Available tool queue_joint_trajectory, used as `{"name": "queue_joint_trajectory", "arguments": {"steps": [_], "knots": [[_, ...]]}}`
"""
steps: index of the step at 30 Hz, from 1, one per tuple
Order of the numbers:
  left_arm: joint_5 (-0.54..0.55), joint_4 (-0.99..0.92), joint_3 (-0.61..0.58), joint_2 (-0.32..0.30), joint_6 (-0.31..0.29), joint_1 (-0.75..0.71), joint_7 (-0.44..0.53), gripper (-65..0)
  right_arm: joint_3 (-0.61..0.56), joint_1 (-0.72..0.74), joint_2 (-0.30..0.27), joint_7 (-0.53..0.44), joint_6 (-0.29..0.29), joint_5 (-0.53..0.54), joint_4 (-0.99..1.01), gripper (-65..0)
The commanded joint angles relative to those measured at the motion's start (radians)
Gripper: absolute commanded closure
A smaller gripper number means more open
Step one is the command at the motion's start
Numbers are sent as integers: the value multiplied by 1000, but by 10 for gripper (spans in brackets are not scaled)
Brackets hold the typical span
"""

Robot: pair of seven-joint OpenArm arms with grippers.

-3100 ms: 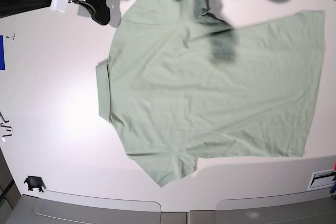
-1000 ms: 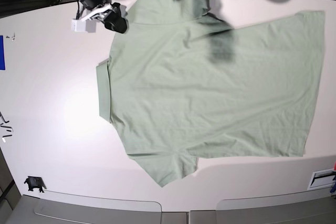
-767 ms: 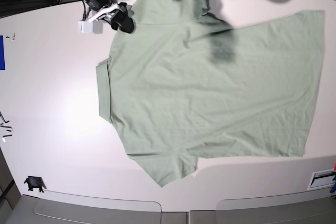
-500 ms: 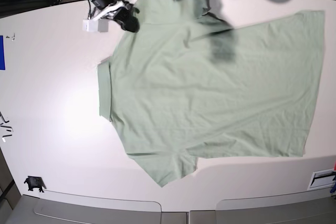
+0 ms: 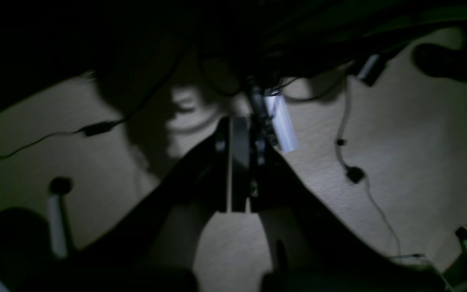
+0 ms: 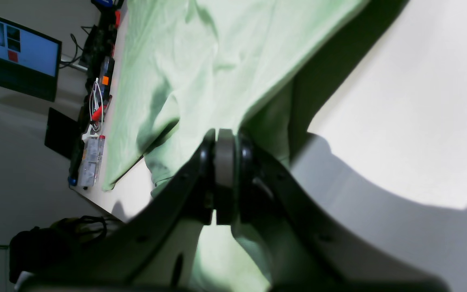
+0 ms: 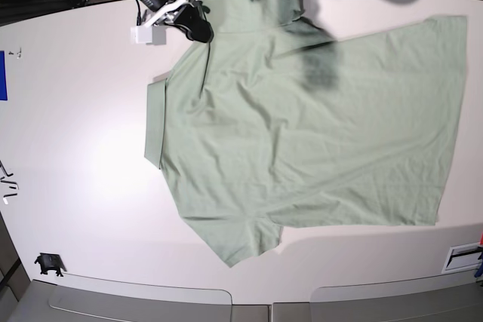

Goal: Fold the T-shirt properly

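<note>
On the white table point(image 7: 83, 148), the creased sage T-shirt point(image 7: 302, 133) lies spread, its shoulder edge pinched by the clamped right end effector point(image 7: 198, 32).

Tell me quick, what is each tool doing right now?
Left tool: closed, holding nothing, off the table.
Right tool: closed on the T-shirt, pinching its edge near the sleeve.

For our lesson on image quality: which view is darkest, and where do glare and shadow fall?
Left wrist view: darkest, dim and blurred. Base view: glare on the table, a dark shadow on the shirt. Right wrist view: bright, with the gripper shadowing the table.
</note>
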State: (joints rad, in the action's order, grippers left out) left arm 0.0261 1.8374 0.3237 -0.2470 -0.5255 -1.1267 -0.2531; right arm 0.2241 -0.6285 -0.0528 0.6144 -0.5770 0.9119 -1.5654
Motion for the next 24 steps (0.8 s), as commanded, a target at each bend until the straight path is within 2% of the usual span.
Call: {"name": "queue_joint_trajectory", "arguments": {"steps": [1,5,11,15,17,20,21,24], "knots": [[11,21,27,-6,1,-21,5,0,-8,-8,6,42,8,3,4,0],[113,76,159,-6,-6,-26,-63,0,-8,3,5,45,8,3,4,0],[333,228,420,-6,-171,-42,-60,0,-8,17,5,52,8,3,4,0],[422,263,531,-23,-167,14,10,0,-8,16,6,53,8,3,4,0],[440,262,540,-50,-117,61,7,-8,-8,16,5,53,8,3,4,0],[479,234,539,-103,-24,132,5,-168,-8,16,6,58,8,3,4,0],[500,217,539,-120,11,157,-6,-204,-8,16,6,60,8,3,4,0],[553,140,539,-162,121,229,-76,-253,-8,16,6,64,8,3,4,0]]}}
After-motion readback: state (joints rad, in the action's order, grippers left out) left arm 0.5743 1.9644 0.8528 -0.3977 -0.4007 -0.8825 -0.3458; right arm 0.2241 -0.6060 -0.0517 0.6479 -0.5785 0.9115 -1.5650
